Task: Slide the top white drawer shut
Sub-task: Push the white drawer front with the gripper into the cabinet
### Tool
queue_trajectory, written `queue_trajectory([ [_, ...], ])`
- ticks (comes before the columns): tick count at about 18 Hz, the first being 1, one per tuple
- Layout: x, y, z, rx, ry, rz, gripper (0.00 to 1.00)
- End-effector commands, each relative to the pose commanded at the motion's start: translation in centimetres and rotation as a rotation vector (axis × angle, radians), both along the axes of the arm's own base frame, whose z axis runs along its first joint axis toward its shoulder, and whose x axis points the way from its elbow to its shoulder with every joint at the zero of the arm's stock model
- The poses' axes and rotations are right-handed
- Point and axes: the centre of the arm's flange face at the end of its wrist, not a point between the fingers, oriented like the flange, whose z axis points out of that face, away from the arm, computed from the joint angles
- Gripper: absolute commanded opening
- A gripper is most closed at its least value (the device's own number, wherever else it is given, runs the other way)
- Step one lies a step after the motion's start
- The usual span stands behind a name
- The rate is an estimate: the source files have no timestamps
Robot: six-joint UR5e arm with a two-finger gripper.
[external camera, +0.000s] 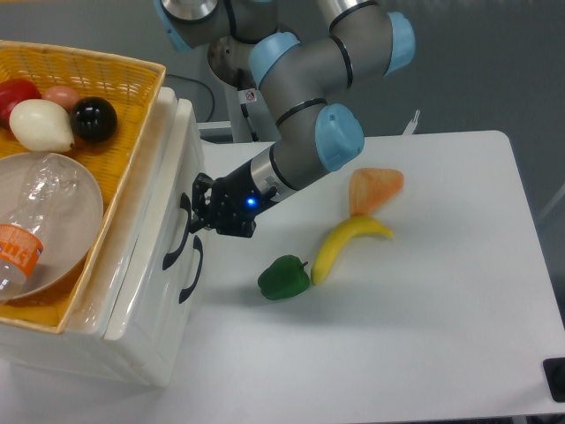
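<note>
There were two white drawer fronts, the top white drawer (159, 208) among them, one basket (115, 71), one bowl (84, 208), one bottle (26, 238), one banana (340, 243), one green pepper (283, 277).
</note>
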Motion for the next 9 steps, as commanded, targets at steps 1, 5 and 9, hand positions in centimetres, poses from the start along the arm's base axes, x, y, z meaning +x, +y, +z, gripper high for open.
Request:
queue_trajectory([
  [1,0.0,0.0,0.0,0.001,0.001,-0.001,0.0],
  [5,-0.6,-0.4,-0.1,-0.001,0.009,0.002,0.07],
  [9,-1.9,-1.0,0.2,0.003,0.019,0.022,0.26],
])
